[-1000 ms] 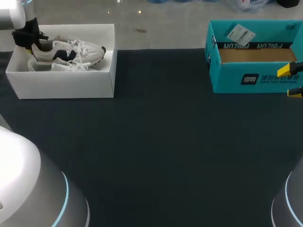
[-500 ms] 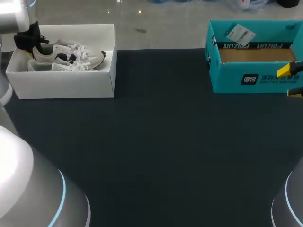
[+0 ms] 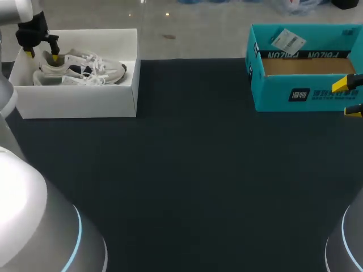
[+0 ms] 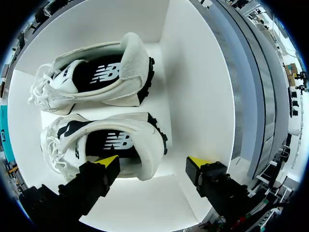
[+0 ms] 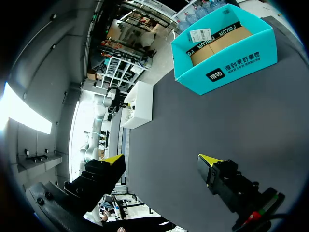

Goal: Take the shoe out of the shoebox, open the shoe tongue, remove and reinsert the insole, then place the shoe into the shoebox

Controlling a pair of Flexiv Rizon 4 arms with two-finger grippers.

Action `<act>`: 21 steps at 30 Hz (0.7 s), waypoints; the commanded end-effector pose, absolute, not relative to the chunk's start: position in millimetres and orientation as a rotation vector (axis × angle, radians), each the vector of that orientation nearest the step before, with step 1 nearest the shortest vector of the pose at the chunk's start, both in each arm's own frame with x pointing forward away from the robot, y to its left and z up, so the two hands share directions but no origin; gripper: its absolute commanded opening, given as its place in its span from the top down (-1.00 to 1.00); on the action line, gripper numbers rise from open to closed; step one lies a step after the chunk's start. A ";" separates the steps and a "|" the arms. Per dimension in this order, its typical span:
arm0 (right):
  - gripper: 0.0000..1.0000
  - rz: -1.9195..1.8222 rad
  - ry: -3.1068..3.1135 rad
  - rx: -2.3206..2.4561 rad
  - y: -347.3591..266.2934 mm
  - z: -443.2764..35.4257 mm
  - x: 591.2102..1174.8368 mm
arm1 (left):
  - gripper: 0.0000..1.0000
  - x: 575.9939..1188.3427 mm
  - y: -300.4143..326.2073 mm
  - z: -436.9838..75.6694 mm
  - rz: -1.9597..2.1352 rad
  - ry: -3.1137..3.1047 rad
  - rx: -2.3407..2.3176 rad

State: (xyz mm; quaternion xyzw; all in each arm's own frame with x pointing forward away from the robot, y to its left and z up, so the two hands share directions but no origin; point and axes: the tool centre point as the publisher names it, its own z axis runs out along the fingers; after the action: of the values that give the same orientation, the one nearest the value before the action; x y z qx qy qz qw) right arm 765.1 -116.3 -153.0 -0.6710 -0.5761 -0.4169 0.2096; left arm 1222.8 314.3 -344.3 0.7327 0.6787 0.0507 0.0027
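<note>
The left gripper (image 4: 153, 162) hung inside the white box (image 4: 193, 72) with its fingers spread wide and gripping nothing. The heel of the nearer shoe (image 4: 111, 145) lay between them. One yellow tip sat over that shoe's opening and the other stood just past the heel, beside the box's end wall. Whether either tip touched the shoe could not be told. Ahead of the fingers, the second shoe (image 4: 101, 75) sat upright beside the first. Both had their toes and white laces pointing away from the gripper.

From the head view, the left gripper (image 3: 41, 55) stood over the heel end of the white box (image 3: 79, 102), with the pair of shoes (image 3: 82, 67) stretching away from it along the box floor.

The right gripper (image 5: 161, 160) hovered above the dark table (image 5: 217, 125), its fingers also wide apart and empty. Ahead of it stood the teal box (image 5: 227, 63), open on top, and well beyond that the white box (image 5: 140, 104). In the head view the right gripper (image 3: 349, 97) was just beside the teal box (image 3: 300, 93), which held a brown cardboard sheet (image 3: 306, 66) and a white label (image 3: 288, 41) against its far wall.
</note>
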 end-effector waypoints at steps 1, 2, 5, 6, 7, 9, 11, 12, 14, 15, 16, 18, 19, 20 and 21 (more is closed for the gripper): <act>-1.00 -1.157 -1.602 -1.870 -115.4 -153.2 764.8 | -1.00 1216.9 306.5 -305.6 0.146 2.142 2.273; -1.00 -1.157 -1.602 -1.870 -115.4 -153.2 764.8 | -1.00 1215.9 304.3 -299.7 0.157 2.155 2.271; -1.00 -1.157 -1.602 -1.870 -115.4 -153.2 764.8 | -1.00 1211.6 297.4 -282.0 0.153 2.186 2.226; -1.00 -1.157 -1.602 -1.870 -115.4 -153.2 764.8 | -1.00 1209.9 295.6 -277.2 0.166 2.197 2.209; -1.00 -1.157 -1.602 -1.870 -115.4 -153.2 764.8 | -1.00 1208.1 294.6 -272.9 0.166 2.208 2.195; -1.00 -1.157 -1.602 -1.870 -115.4 -153.2 764.8 | -1.00 1203.8 293.0 -264.2 0.150 2.214 2.188; -1.00 -1.157 -1.602 -1.870 -115.4 -153.2 764.8 | -1.00 1200.5 292.5 -254.9 0.135 2.220 2.196; -1.00 -1.157 -1.602 -1.870 -115.4 -153.2 764.8 | -1.00 1200.7 293.5 -250.6 0.116 2.197 2.230; -1.00 -1.157 -1.602 -1.870 -115.4 -153.2 764.8 | -1.00 1200.7 293.5 -250.6 0.116 2.197 2.230; -1.00 -1.157 -1.602 -1.870 -115.4 -153.2 764.8 | -1.00 1200.7 293.5 -250.6 0.116 2.197 2.230; -1.00 -1.157 -1.602 -1.870 -115.4 -153.2 764.8 | -1.00 1200.7 293.5 -250.6 0.116 2.197 2.230; -1.00 -1.157 -1.602 -1.870 -115.4 -153.2 764.8 | -1.00 1200.7 293.5 -250.6 0.116 2.197 2.230; -1.00 -1.157 -1.602 -1.870 -115.4 -153.2 764.8 | -1.00 1200.7 293.5 -250.6 0.116 2.197 2.230; -1.00 -1.157 -1.602 -1.870 -115.4 -153.2 764.8 | -1.00 1200.7 293.5 -250.6 0.116 2.197 2.230; -1.00 -1.157 -1.602 -1.870 -115.4 -153.2 764.8 | -1.00 1200.7 293.5 -250.6 0.116 2.197 2.230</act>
State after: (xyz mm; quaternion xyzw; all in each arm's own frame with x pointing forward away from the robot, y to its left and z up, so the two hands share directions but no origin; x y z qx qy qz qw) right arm 765.1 -116.2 -153.0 -0.6710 -0.5761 -0.4169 0.2097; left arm 1207.5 295.5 -251.7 0.7122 0.7013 0.0314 0.0022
